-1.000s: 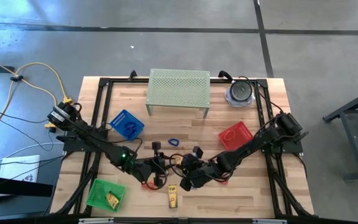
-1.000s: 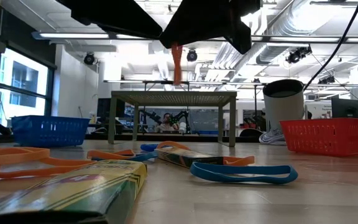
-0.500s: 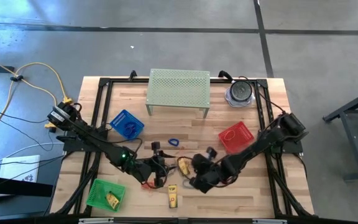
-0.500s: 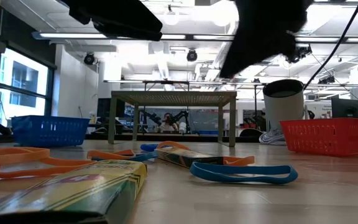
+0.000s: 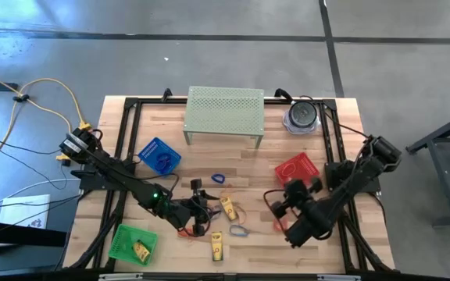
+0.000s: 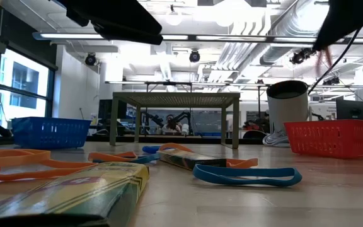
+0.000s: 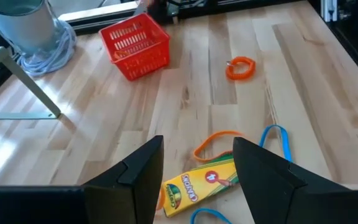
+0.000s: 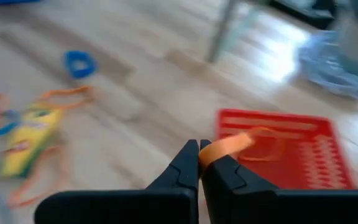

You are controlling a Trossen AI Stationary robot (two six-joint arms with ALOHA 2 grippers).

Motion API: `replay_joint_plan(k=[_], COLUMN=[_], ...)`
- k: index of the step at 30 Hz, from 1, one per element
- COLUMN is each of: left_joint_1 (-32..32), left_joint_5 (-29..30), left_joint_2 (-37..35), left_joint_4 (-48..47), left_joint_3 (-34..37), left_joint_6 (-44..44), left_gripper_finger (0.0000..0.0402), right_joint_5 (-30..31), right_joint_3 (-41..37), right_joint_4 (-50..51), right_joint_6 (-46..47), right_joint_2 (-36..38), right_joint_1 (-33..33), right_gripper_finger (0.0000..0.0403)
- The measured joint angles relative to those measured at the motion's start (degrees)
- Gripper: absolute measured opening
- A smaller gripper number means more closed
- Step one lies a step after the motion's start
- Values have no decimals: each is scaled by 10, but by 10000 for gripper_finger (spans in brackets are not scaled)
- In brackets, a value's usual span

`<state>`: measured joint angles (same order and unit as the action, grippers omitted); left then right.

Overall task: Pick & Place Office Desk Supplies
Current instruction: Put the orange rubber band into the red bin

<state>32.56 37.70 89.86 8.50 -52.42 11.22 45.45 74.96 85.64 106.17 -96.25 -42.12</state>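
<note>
The office desk supplies lie mid-table: a yellow crayon box, a second one, a blue band, orange bands and a small blue loop. My left gripper hovers open above the first crayon box, touching nothing. My right gripper is shut on an orange band, in the air just short of the red basket. My right gripper pinches a folded part of the orange band between its two fingertips. The fingers slant downward, pointing toward the red basket. The band sticks out past the fingertips and is lifted clear of the table.
A blue basket stands at mid-left, and a green basket with a yellow block at the near left. A pale green perforated stand and a grey canister stand at the far edge. A coiled orange band lies near the red basket.
My right gripper has swung away from the left gripper toward the table's right edge and the red basket, rising a little and turning, with the orange band still in its fingers. The band hung between the two arms a second ago.
</note>
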Motion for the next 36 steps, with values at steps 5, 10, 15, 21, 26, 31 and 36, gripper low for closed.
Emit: replay_joint_plan(k=[5,10,15,21,26,31,36], left_joint_1=[0,0,0,0,-1,-1,-1], left_joint_5=[-7,-7,-7,-11,-30,-31,-31], left_joint_2=[0,0,0,0,0,0,0], left_joint_4=[-2,-7,-13,-13,-13,-14,-20], left_joint_3=[0,0,0,0,0,0,0], left_joint_6=[0,3,8,9,12,12,12], left_gripper_finger=[186,186,186,186,186,186,186], right_joint_5=[-35,-84,-100,-130,-145,-159,-160], right_joint_3=[-14,-64,-111,-157,-181,-194,-196], right_joint_4=[35,42,31,2,-61,-94,-94], right_joint_6=[37,35,37,26,-31,-59,-80], right_joint_2=[2,10,20,28,32,33,33], right_joint_1=[5,32,57,87,116,140,157], right_gripper_finger=[2,2,2,2,2,2,2])
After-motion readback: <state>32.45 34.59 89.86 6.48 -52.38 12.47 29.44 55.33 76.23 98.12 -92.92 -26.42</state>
